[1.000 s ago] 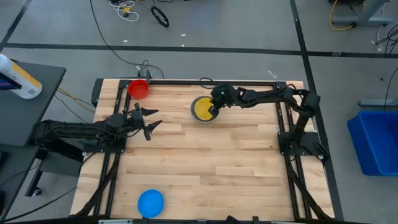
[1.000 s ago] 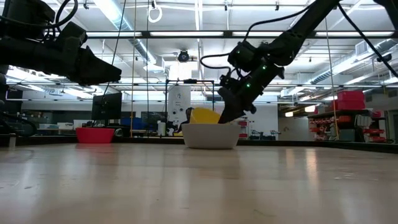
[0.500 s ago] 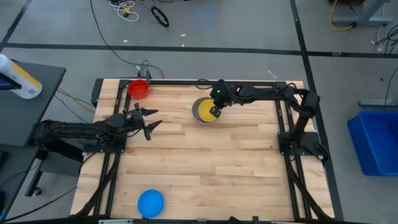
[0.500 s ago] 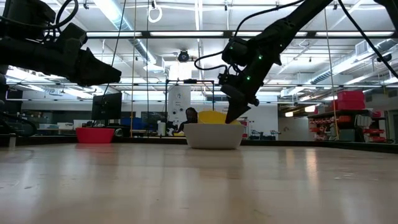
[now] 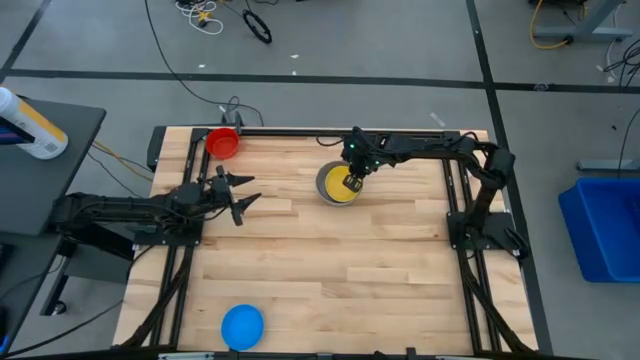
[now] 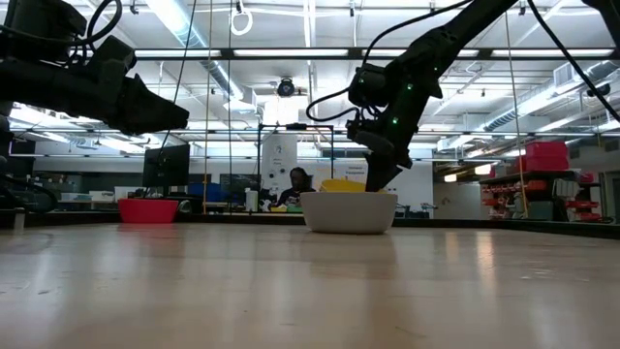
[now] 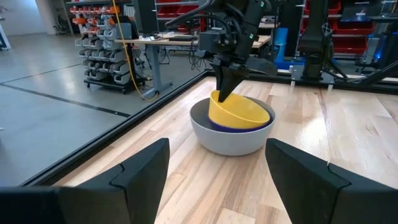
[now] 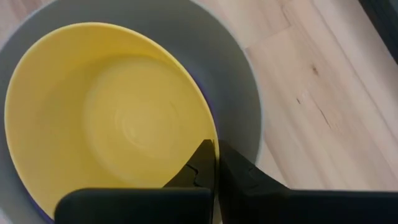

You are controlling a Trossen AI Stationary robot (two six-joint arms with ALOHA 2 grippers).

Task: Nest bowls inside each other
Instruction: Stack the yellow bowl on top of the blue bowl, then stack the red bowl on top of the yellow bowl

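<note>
A yellow bowl (image 5: 337,188) sits in a dark blue bowl (image 7: 215,125), whose rim just shows, and both rest in the grey bowl (image 7: 233,140) standing on the table's far middle. My right gripper (image 5: 351,183) reaches down from the far right and is shut on the yellow bowl. The red bowl (image 5: 223,143) stands at the far left corner. The light blue bowl (image 5: 242,327) stands near the front edge on the left. My left gripper (image 5: 243,193) hovers open and level at the left, holding nothing. My right gripper pinches the yellow bowl's rim (image 8: 210,138) with one finger inside the bowl and one outside, between it and the grey wall. The fingers slant steeply down from the table's far right. The yellow bowl rests slightly tilted in the nested bowls.
The table's metal frame (image 5: 300,130) runs close behind the stack. Bare wood lies across the middle and near right of the table. A person (image 6: 298,182) shows far off in the room behind.
My right gripper has tipped to point more steeply down. The yellow bowl, standing high and tilted before, has sunk lower and more level into the grey bowl. The whole stack has slid a little toward the table's right and near edges.
</note>
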